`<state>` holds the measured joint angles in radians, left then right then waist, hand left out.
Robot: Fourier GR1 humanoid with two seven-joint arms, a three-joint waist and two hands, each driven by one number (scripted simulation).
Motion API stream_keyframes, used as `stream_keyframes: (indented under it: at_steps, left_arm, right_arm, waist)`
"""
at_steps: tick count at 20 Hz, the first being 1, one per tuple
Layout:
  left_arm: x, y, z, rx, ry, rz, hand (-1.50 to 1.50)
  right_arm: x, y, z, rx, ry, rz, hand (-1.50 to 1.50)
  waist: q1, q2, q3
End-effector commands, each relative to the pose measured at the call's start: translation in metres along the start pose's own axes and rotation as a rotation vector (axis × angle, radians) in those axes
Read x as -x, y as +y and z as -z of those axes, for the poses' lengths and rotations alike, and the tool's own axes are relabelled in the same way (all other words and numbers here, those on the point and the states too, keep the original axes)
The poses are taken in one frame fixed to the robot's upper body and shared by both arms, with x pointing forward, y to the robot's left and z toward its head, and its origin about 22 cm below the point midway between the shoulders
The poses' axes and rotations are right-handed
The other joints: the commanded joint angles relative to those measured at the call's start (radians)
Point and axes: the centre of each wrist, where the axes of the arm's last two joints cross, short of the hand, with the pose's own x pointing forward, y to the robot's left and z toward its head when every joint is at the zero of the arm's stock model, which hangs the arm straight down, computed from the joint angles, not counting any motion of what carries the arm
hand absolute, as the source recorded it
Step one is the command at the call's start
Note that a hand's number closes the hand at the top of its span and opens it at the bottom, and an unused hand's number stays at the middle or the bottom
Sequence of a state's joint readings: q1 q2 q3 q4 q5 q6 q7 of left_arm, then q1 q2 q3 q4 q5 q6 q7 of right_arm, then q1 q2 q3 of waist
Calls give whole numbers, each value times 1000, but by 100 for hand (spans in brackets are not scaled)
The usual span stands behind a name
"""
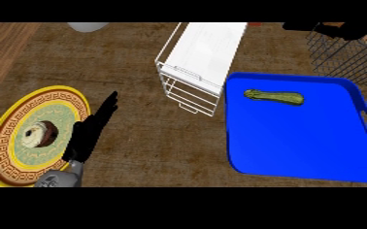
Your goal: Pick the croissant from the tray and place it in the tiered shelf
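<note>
My left robot hand [90, 136] hangs open and empty, well left of the tray [287, 145]; the croissant [274, 97] lies at the tray's far end. Picking isn't begun: next, I judge, comes a reach there.

The counter [143, 126] is seen from a single head view, set above it and aimed steeply downward at close range. The blue tray [287, 140] is framed at the right, the white tiered shelf [208, 43] just beyond its upper-left corner, and the plate [50, 97] well to its left, cut by the frame's edge.
</note>
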<state>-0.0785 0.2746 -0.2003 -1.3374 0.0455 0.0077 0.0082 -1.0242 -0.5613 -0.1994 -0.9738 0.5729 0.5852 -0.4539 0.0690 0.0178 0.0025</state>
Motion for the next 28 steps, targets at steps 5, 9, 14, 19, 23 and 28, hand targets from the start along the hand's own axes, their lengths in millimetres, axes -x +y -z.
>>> stream_keyframes:
  at_steps: [5, 9, 14, 19, 23, 28]
  left_arm:
    - [6, 9, -4, 27, 33, 1, 0]
    - [2, -12, 2, 14, 19, 3, 0]
    - [-15, -8, 4, 27, -4, 14, 0]
    - [-1, 0, 10, 20, -1, 31, 0]
    - [-12, -3, 3, 21, 3, 23, 0]
    - [-12, 1, 6, 17, -14, 36, 0]
  right_arm:
    - [-18, -4, 70, 49, -2, -3, 150]
    - [-42, 15, 110, 43, 11, 2, 150]
    - [-50, 33, 130, 21, -29, -41, 150]
    - [-59, 71, 149, -41, -70, -76, 150]
    - [-69, 81, 160, -97, -37, -90, 150]
    - [-68, 117, 166, -192, -40, -97, 150]
  waist:
    - [0, 4, -3]
    - [2, 5, -4]
    - [15, 9, -3]
    - [23, 21, -5]
    - [30, 15, -4]
    - [43, 23, -4]
